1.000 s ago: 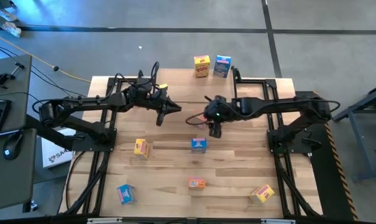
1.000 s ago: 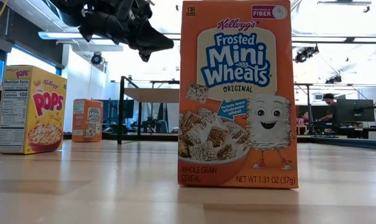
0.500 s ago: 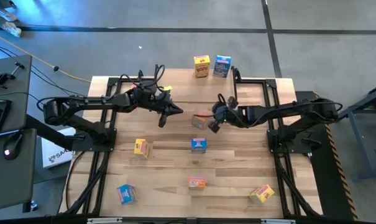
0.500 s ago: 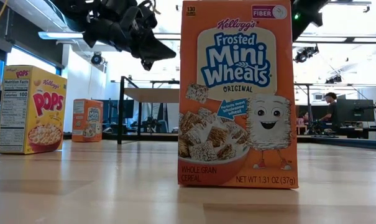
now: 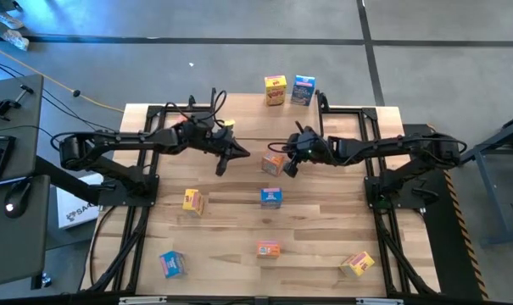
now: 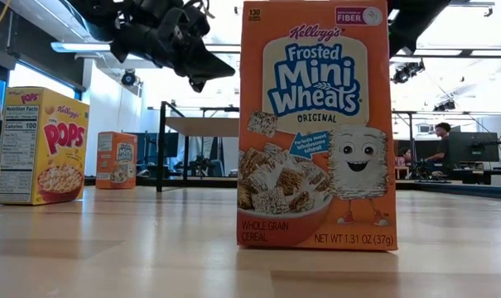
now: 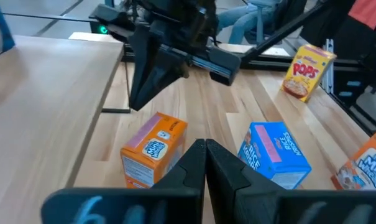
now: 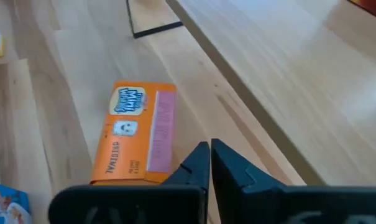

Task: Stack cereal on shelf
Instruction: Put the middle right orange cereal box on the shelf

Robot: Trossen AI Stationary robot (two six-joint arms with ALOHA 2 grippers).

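Both jaws are shut and empty. The right gripper has closed since a second ago and has come down beside the orange box, which stands now on the desk beside the shelf. The left gripper hovers nearby.

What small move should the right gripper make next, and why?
Probably open, then drop over the orange box. The right gripper is shut and empty just beside that box, which stands upright on the table near the shelf. The left gripper is also shut and hovers nearby.
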